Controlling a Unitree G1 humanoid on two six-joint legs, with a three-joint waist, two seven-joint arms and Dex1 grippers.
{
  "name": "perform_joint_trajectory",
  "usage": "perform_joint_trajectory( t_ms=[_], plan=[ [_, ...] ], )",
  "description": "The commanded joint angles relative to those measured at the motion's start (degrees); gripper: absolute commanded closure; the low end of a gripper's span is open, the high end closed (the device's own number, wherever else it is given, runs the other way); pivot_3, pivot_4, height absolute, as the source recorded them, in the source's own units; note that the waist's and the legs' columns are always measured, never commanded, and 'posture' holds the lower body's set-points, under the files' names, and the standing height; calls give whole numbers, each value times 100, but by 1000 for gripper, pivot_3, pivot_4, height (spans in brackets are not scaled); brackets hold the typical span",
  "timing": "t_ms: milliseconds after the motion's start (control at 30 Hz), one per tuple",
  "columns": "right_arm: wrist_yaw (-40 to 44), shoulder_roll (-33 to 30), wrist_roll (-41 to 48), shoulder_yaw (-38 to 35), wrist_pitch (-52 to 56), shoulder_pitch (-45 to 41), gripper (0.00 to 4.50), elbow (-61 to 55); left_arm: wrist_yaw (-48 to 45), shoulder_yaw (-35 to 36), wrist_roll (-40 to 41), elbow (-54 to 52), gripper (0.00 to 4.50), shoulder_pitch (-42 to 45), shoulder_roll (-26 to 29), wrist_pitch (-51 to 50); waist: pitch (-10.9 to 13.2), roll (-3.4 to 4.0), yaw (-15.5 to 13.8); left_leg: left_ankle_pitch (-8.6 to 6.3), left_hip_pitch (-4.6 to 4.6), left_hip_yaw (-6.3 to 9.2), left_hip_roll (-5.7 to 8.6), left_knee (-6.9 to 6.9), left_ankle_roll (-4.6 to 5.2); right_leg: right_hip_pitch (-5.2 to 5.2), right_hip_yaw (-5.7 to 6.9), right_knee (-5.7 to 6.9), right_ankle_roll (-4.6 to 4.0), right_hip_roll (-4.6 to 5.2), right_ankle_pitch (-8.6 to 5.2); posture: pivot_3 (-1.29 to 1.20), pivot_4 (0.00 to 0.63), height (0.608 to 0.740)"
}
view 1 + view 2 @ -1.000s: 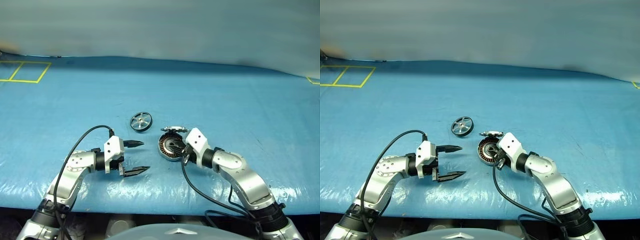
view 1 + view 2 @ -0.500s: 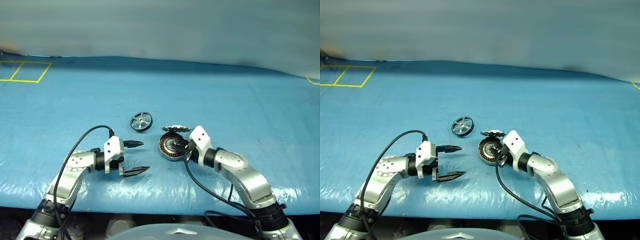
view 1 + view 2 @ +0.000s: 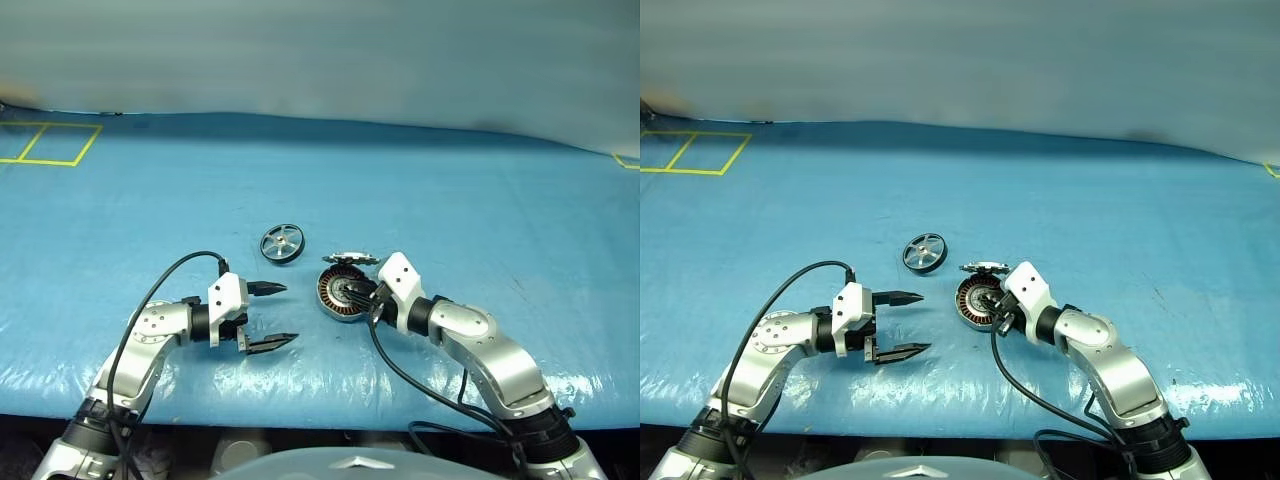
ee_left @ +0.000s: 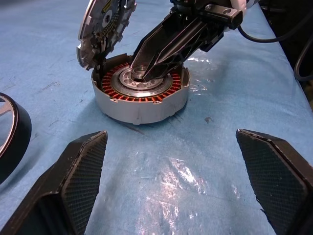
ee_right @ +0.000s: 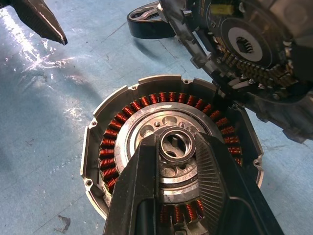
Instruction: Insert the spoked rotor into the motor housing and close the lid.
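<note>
Two grippers | my right gripper (image 5: 177, 147) pinched the motor housing (image 3: 343, 296) hub ring; left gripper (image 3: 270, 316) gaped empty | risk: propped lid (image 3: 350, 258) at housing's 12 o'clock toppling shut before spoked rotor (image 3: 282, 243) went in

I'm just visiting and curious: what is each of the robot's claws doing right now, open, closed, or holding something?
Left gripper: open, holding nothing.
Right gripper: shut on a small metal ring at the centre of the motor housing.

bright overhead light glares off sharp tarp (image 3: 480, 230).
</note>
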State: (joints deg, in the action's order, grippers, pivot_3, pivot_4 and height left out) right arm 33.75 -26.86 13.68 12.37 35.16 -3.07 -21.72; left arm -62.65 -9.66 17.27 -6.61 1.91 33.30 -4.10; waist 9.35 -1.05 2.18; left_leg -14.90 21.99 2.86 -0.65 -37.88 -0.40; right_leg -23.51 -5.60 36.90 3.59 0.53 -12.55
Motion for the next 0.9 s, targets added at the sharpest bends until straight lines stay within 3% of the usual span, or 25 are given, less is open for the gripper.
perform_joint_trajectory(
  t_ms=[33,900],
  plan=[
    [2,-40,-1,-52,54,15,3802,-28,-26,21,1,-25,0,47,-3,110,0,0,1,0,0,0,0,0,0,0,0,0,0,0,0,0,150,740],
    [31,-45,-95,4,-47,-122,3802,-229,-34,17,-37,-14,0,2,18,111,1,1,6,0,2,0,-1,4,0,-5,0,0,-1,0,-1,0,150,740]
  ],
)
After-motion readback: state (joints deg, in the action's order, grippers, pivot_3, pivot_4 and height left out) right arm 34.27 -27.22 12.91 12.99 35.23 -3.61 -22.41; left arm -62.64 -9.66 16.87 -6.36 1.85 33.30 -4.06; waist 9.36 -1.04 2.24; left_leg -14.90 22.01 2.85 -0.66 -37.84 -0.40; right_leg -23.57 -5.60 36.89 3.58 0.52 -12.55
